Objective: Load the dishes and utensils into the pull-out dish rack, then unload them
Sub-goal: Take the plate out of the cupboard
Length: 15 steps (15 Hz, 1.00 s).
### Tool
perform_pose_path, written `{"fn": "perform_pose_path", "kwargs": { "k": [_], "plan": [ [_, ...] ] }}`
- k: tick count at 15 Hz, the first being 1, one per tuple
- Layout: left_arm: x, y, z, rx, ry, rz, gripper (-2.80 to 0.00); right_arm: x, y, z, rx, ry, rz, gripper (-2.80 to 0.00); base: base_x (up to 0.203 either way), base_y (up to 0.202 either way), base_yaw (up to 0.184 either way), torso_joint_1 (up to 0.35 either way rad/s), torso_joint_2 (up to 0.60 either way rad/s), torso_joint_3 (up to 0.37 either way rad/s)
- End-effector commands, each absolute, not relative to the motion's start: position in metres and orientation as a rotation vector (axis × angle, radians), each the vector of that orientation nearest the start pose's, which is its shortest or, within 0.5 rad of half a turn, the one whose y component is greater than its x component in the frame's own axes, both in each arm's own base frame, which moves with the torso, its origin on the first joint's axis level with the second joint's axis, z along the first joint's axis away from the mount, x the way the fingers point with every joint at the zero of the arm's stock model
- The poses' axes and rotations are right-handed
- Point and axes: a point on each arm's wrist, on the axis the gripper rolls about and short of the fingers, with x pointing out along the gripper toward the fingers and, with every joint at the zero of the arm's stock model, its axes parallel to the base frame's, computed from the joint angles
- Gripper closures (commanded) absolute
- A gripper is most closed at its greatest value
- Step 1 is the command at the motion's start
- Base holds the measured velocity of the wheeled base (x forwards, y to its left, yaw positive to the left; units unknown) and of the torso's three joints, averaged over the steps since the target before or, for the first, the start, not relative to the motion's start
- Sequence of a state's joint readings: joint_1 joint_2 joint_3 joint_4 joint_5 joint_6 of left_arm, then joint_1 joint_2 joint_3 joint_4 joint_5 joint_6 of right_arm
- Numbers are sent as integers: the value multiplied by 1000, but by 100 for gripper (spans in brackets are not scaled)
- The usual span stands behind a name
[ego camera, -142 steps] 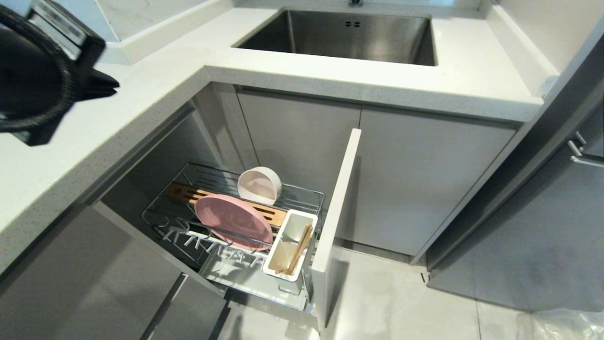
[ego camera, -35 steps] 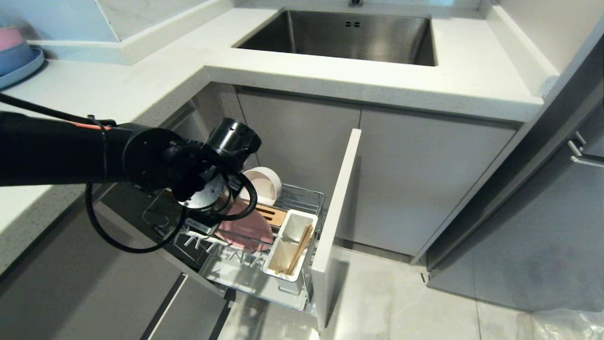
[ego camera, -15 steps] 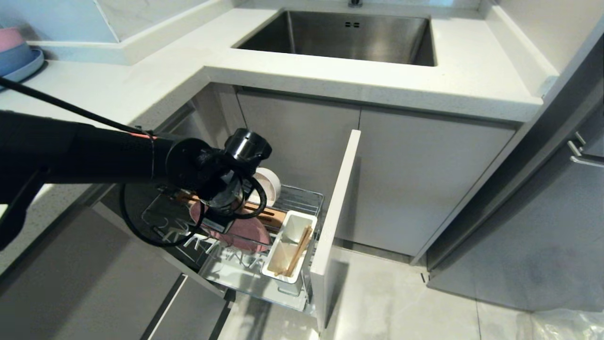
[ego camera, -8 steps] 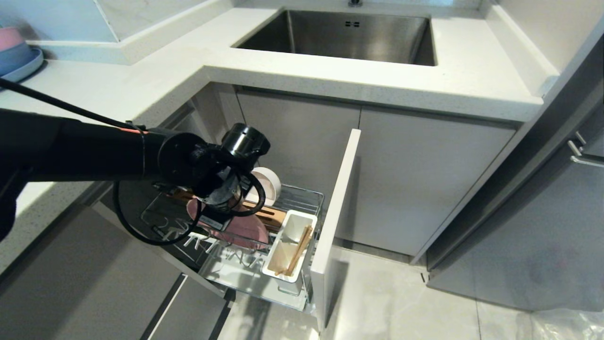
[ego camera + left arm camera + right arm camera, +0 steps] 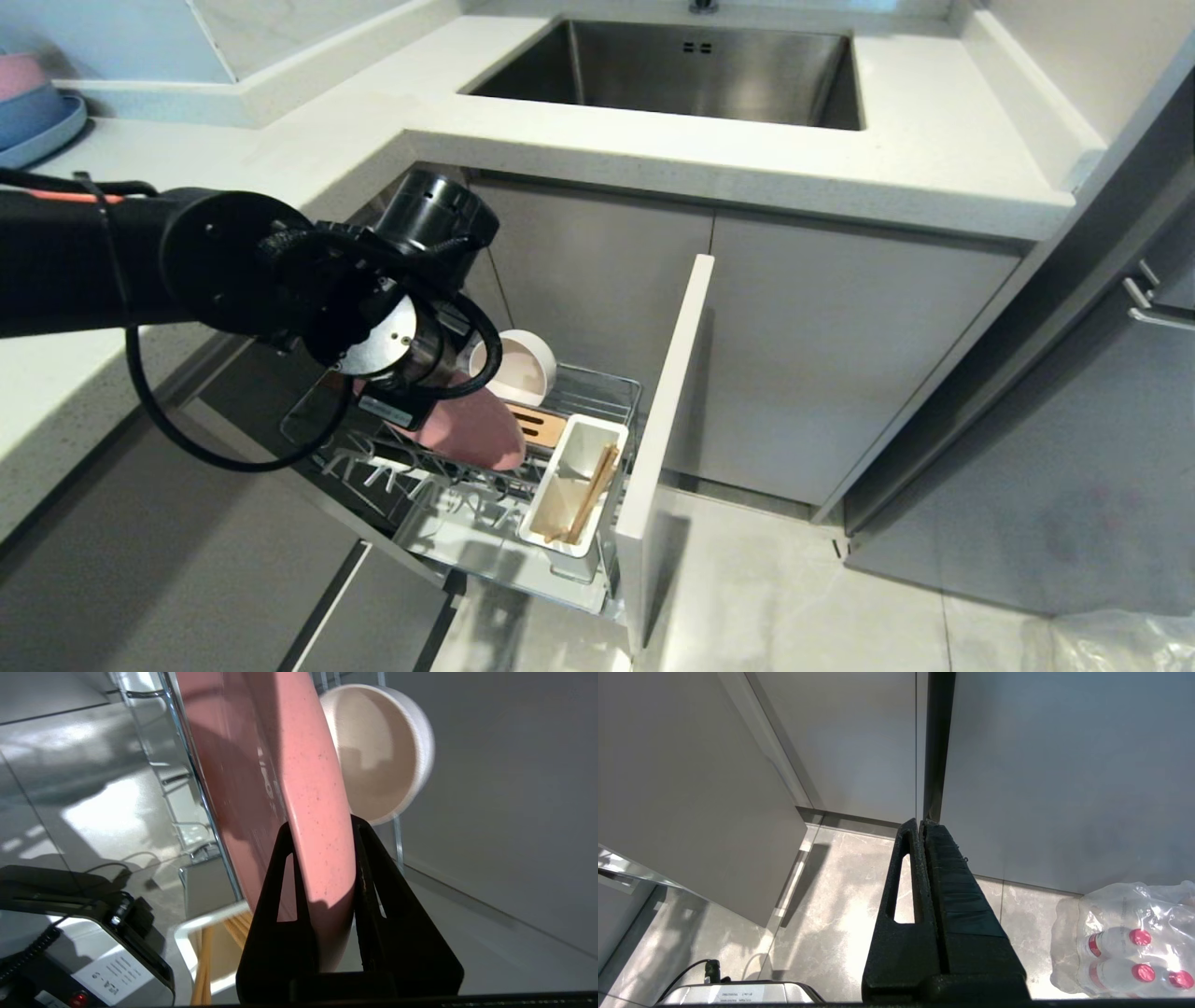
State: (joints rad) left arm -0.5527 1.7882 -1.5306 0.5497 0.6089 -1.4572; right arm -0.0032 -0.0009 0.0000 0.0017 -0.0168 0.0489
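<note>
Both left gripper (image 5: pixel 322 826) jaws clamped on the pink plate (image 5: pixel 280 774) rim — plate edge-on between them, above the dish rack (image 5: pixel 485 485).

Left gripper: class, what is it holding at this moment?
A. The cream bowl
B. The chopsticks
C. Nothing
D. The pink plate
D. In the left wrist view the left gripper has its two black fingers clamped on either face of the pink plate at its rim, while the bowl stands apart behind it, out of the grip.

Bright, even indoor light; glare on the floor (image 5: pixel 107 812), soft shadows, wide-angle bending at edges.
</note>
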Motion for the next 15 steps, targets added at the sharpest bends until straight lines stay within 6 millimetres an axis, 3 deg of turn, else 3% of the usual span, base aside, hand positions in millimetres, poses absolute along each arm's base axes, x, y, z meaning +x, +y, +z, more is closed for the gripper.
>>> {"fn": "perform_pose_path", "kwargs": {
  "k": [1,7,15],
  "plan": [
    [265,-155,269,-997,454,465,0,-23,0,75,49,3,-20,0,0,0,0,0,0,0],
    [225,-152,307,-1020,409,383,0,-23,0,75,49,3,-20,0,0,0,0,0,0,0],
    [151,-143,371,-1080,392,95,0,-23,0,75,49,3,-20,0,0,0,0,0,0,0]
  ]
}}
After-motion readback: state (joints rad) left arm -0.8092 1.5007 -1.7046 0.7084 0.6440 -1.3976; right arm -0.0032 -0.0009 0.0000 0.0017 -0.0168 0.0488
